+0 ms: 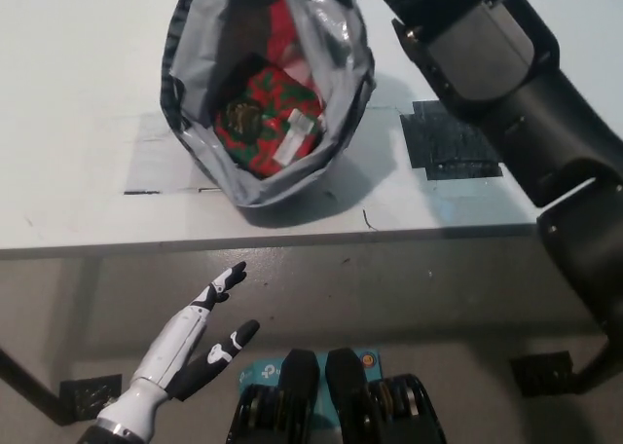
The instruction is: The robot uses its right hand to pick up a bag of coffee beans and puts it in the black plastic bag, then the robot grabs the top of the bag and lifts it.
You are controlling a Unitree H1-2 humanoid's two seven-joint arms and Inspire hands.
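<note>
Black right arm point(506, 84) above bag point(263, 171); white left robot hand point(190, 351) splayed.

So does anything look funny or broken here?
Nothing looks broken or spilled. The bag hangs a bit lopsided with the coffee pack tilted inside. The left hand rests open below the table.

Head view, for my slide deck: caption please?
Black right arm lifts the plastic bag holding the red-and-green coffee bag; white left hand rests open below.
</note>
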